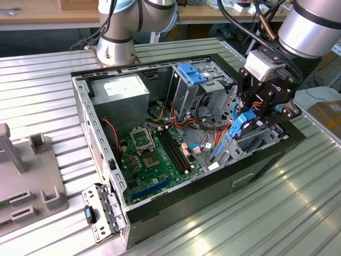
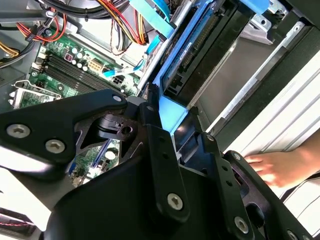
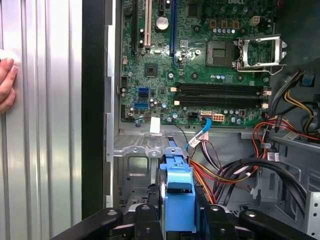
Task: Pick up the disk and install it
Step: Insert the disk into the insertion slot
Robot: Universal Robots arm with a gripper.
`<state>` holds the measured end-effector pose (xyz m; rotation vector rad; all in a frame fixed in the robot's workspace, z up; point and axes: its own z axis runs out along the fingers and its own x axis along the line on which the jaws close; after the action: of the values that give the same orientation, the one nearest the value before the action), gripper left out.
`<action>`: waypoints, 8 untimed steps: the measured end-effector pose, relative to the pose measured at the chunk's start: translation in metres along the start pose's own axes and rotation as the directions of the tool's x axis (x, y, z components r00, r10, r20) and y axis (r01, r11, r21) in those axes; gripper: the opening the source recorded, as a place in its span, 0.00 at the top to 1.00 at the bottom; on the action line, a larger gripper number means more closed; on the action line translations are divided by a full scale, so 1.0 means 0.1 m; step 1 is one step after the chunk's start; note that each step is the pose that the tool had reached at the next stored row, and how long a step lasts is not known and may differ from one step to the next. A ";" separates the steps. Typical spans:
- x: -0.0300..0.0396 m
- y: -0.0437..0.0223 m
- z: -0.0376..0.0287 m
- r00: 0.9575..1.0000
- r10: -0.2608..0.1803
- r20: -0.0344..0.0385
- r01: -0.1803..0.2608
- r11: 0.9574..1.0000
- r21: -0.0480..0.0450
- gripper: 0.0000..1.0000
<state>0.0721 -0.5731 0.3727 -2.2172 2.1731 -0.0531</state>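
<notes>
The disk point(image 1: 242, 127) shows as a dark slab with a blue plastic frame, held on edge. My gripper point(image 1: 250, 124) is shut on it over the metal drive bay point(image 1: 230, 152), at the end of the open computer case point(image 1: 96, 138) toward the exterior view's right. In the first wrist view the disk's blue frame end point(image 3: 178, 197) sits between my black fingers point(image 3: 148, 220), above the bay's sheet-metal floor point(image 3: 134, 165). In the second wrist view the disk's dark body point(image 2: 200, 55) runs along the bay wall, just beyond the gripper point(image 2: 177, 125).
The case holds a green motherboard point(image 1: 154, 154), a grey power supply box point(image 1: 125, 88), a light-blue bracket point(image 1: 193, 72) and bundles of cables point(image 3: 235, 172). A person's hand point(image 3: 7, 85) rests on the ribbed table beside the case. A grey fixture point(image 1: 26, 176) stands at the exterior view's left.
</notes>
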 end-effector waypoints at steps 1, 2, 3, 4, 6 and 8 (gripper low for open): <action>0.000 0.000 0.000 1.000 0.000 0.000 0.000 1.000 0.000 0.62; 0.000 0.000 0.001 1.000 0.000 0.000 0.000 1.000 0.000 0.56; 0.000 0.000 0.001 1.000 0.000 0.000 0.000 1.000 0.000 0.56; 0.000 0.000 0.001 1.000 0.000 0.000 0.000 1.000 0.000 0.56; 0.000 -0.003 0.002 1.000 0.000 0.000 0.000 1.000 0.000 0.56; -0.001 -0.074 0.008 1.000 0.000 0.000 0.000 1.000 0.000 0.56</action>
<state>0.0795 -0.5728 0.3724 -2.2170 2.1731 -0.0529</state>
